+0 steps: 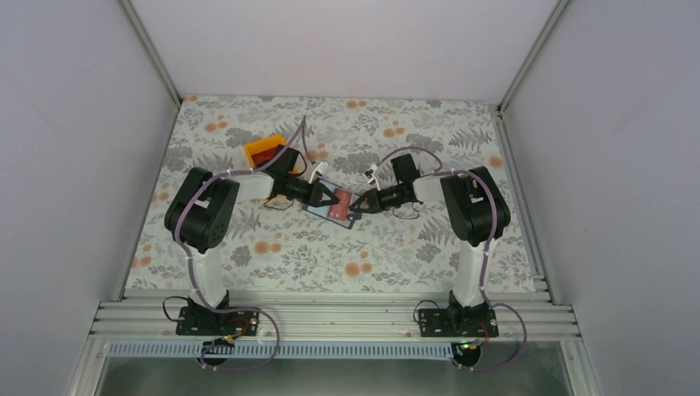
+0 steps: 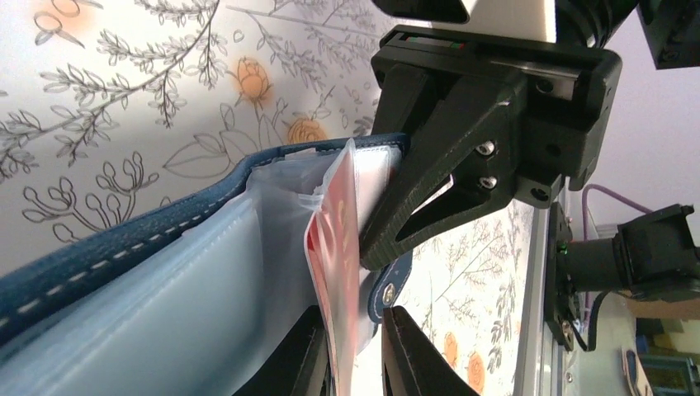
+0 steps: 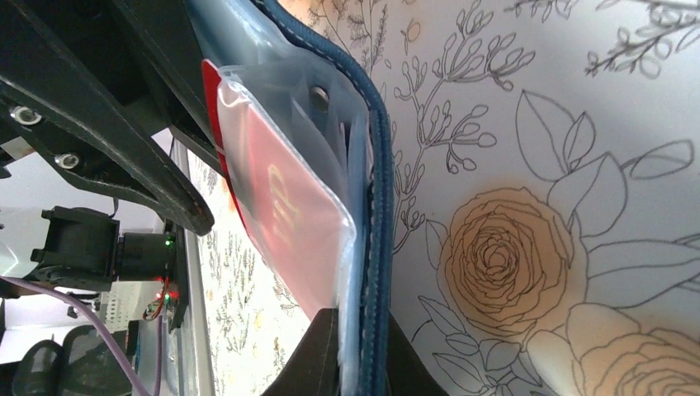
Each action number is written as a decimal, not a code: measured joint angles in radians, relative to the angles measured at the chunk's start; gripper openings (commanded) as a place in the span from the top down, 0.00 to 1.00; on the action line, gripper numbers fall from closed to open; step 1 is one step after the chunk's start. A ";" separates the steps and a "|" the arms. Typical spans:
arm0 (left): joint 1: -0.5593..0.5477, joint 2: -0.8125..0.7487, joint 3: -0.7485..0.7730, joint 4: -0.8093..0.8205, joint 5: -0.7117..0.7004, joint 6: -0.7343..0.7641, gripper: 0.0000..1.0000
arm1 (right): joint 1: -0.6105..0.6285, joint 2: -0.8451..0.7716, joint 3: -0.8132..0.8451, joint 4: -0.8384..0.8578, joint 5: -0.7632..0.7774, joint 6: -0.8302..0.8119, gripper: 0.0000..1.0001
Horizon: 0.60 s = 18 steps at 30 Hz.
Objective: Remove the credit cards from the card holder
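"So, where does everything sit?"

"On the floral tabletop [image 1: 272,247], with an orange tray [image 1: 260,151] at the back, beside the left arm. The card holder [image 2: 124,247] lies open near the middle, between the two arms."

"Which step is this?"

"I judge it the moment before the pull: a card about to be caught, still in its pocket. I see none lying out on the tabletop."

"And each gripper?"

"The right gripper [image 3: 359,346] has its fingers pressed together on the stitched blue edge and plastic sleeve of the card holder, anchoring it. The left gripper [image 2: 353,346] is nearly closed, and a red credit card [image 2: 330,256] runs down into the thin gap between its fingers. It doesn't look pinched yet, though the contact sits at the very bottom of the left wrist view and is hard to confirm."

"Where exactly is the card?"

"Partly inside a clear pocket, one end standing out of it, just beside the small snap tab [image 2: 386,290]."

"What does the next move call for?"

"Probably a pinch on the card, then a straight draw by the left arm along the pocket's opening, while the right holds firm so the card holder doesn't lift or fold. A card that thin could slip."
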 measured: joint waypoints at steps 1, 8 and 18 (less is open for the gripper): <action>0.000 -0.002 0.000 0.007 0.000 -0.005 0.82 | 0.000 0.000 0.005 -0.005 0.001 -0.007 0.96; 0.014 -0.015 0.000 0.036 0.010 -0.041 0.84 | -0.005 0.000 0.025 -0.032 0.003 -0.042 0.96; 0.052 -0.013 0.074 0.033 0.042 -0.042 0.94 | -0.005 0.000 0.035 -0.077 0.007 -0.077 0.95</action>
